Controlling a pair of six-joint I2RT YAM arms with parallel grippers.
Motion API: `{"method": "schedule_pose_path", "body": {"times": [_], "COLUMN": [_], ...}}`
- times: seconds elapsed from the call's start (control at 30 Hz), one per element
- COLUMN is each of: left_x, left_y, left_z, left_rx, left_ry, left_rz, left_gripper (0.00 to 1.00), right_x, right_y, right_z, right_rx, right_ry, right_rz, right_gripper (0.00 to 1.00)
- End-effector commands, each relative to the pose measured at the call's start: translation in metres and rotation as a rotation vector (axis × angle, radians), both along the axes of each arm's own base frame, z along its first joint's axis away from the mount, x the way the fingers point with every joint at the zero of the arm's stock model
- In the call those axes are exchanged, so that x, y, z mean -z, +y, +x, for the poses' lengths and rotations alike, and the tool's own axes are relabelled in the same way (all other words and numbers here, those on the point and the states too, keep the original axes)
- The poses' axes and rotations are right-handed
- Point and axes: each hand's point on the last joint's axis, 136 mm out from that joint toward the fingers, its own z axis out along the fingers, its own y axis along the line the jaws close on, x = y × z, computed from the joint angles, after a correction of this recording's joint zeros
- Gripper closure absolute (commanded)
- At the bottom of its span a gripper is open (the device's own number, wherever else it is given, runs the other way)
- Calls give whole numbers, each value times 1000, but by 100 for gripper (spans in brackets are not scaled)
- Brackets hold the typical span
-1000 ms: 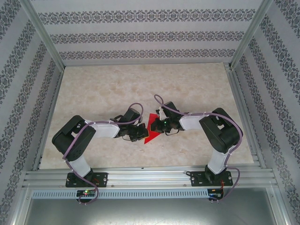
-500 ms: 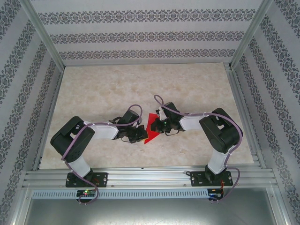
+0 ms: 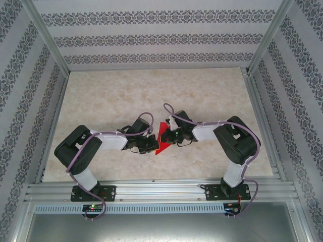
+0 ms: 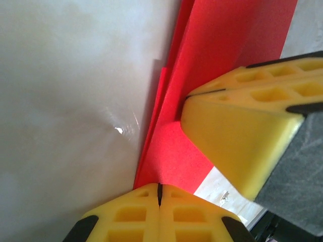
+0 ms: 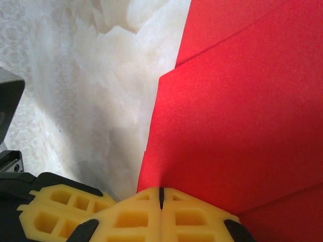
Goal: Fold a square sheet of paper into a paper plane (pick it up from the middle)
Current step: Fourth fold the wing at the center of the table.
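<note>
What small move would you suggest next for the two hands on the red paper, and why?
Probably slide the right hand along the fold to sharpen it, while the left hand pins the opposite edge. The red paper lies folded in layers, both hands rest closed at its edges, and one flap seems slightly raised.

From above, the paper (image 3: pixel 159 149) lay mostly hidden under the left gripper (image 3: pixel 152 146) and right gripper (image 3: pixel 166 136). Its folds were too small to tell.

At the left wrist, the paper ran off at 12 o'clock. The right gripper covered part of it and was itself cut at 3 o'clock.

At the right wrist, it ran off at 12 and 3 o'clock. The left gripper was cropped at 7 o'clock. Whether either gripper pinched paper could not be told.
</note>
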Motion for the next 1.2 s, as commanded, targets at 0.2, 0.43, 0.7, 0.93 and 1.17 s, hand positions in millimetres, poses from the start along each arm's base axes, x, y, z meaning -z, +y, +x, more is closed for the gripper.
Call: {"method": "schedule_pose_path", "body": {"times": [0.2, 0.43, 0.7, 0.93, 1.17], "left_x": [29, 23, 18, 14, 8], "left_y": [22, 16, 9, 6, 13], "left_z": [-29, -21, -12, -14, -34], "left_rx": [31, 36, 41, 59, 117], "left_ry": [103, 82, 57, 58, 99], "left_rz": [124, 113, 96, 77, 82], "left_gripper": [100, 100, 100, 100, 100], "right_x": [11, -39, -24, 5, 24], "right_y": [-75, -67, -14, -6, -17], "right_z": [86, 88, 37, 21, 17], "right_rx": [213, 225, 113, 90, 100], "right_ry": [-22, -115, -45, 35, 72], "right_rz": [-88, -18, 17, -1, -82], "right_gripper": [95, 95, 95, 95, 95]}}
